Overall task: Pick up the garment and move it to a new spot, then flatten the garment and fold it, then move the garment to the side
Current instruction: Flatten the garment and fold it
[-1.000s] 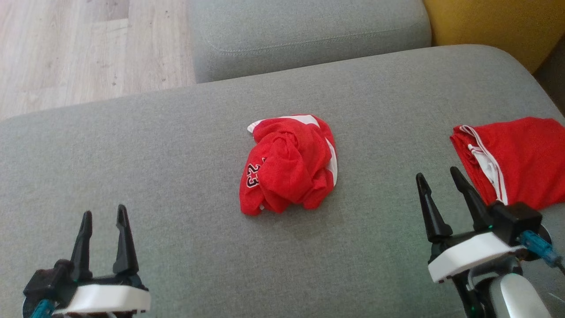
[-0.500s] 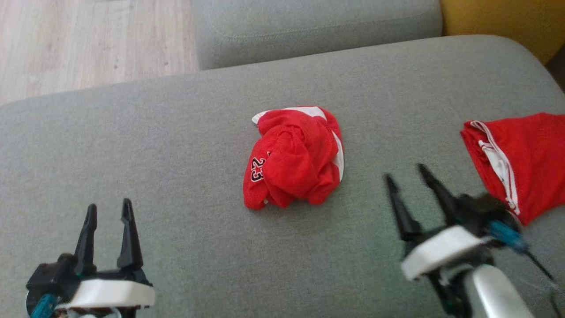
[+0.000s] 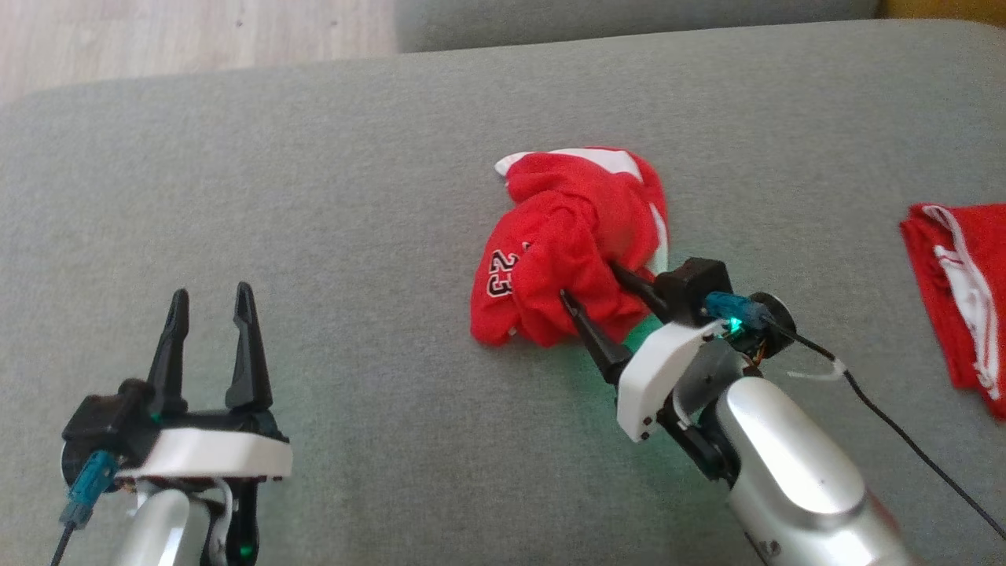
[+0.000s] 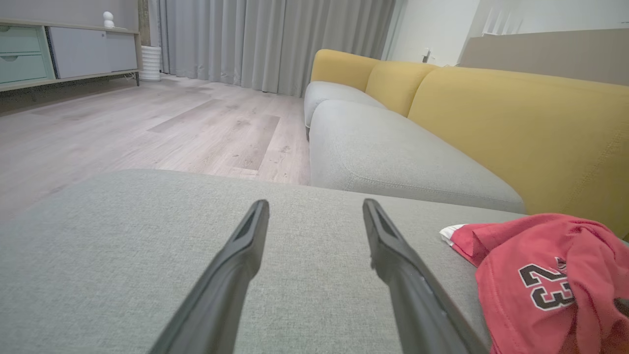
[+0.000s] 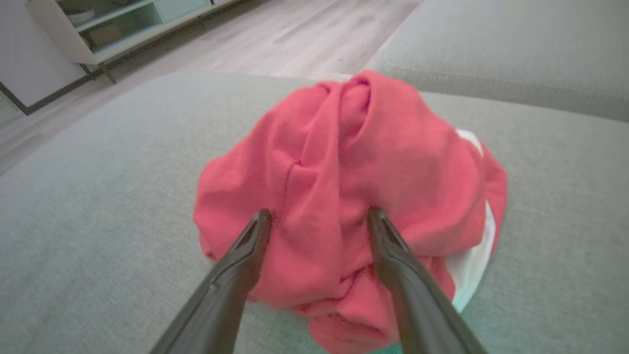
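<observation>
You can read one number, "23" (image 3: pixel 500 273), in dark digits edged with white, on the crumpled red garment (image 3: pixel 585 224). It lies sideways in your head view and in the left wrist view.

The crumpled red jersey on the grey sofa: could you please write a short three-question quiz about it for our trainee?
1. True or false: the left gripper touches the red jersey.
2. Which number is printed on the jersey? A 23, B 45, C 7.
3. Which gripper has its fingers at the jersey, and are they open or shut?
Key: 1 false; 2 A; 3 the right gripper, open.
</observation>
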Controlling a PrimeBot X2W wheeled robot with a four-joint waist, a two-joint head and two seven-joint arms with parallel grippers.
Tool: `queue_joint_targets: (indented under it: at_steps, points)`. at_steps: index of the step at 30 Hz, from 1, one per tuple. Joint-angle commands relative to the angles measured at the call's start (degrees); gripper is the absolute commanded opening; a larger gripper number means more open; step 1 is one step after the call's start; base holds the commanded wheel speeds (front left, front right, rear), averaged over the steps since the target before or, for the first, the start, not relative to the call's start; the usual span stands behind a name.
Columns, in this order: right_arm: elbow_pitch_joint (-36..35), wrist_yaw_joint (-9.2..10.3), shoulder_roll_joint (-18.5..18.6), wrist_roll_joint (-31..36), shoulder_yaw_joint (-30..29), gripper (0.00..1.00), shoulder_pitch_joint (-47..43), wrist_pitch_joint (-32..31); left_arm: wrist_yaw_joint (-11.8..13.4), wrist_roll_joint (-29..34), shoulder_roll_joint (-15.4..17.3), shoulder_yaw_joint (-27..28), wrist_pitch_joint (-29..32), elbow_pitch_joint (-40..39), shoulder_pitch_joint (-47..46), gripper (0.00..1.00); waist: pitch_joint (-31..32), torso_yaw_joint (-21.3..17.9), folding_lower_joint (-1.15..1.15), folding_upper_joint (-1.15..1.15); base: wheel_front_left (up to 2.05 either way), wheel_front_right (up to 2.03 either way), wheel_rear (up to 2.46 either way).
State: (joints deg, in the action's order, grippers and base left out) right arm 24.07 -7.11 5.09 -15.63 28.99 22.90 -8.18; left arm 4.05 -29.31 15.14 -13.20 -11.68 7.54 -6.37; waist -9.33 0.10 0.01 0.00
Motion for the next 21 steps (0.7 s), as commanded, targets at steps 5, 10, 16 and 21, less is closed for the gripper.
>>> queue_joint_targets:
  at_steps: [5, 10, 16, 21]
  points:
    - [1.92, -0.37, -2.02, -2.63, 3.6, 0.0, 3.61, 0.34, -0.22, 0.22, 0.61, 1.83, -1.03, -0.16, -3.07, 1.0, -0.53, 1.48, -0.01, 0.0, 0.0, 0.0, 0.0]
    - [0.45, -0.37, -2.14, -5.82, 5.12, 0.0, 5.97, 4.38, -0.12, -0.13, 0.68, 2.29, -1.51, 0.29, -2.29, 1.0, 0.9, 1.38, -0.01, 0.0, 0.0, 0.0, 0.0]
    - [-6.61, -0.37, -2.19, -12.14, 6.73, 0.0, 11.74, 9.43, 0.23, -0.51, 1.09, 2.99, -1.84, 0.02, -0.82, 1.0, 2.98, 0.58, -0.01, 0.0, 0.0, 0.0, 0.0]
    - [-13.05, -0.37, -2.08, -18.11, 4.15, 0.0, 16.08, 14.81, 0.5, -0.75, 1.36, 3.17, -1.91, -0.52, 0.39, 1.0, 4.32, 0.08, -0.01, 0.0, 0.0, 0.0, 0.0]
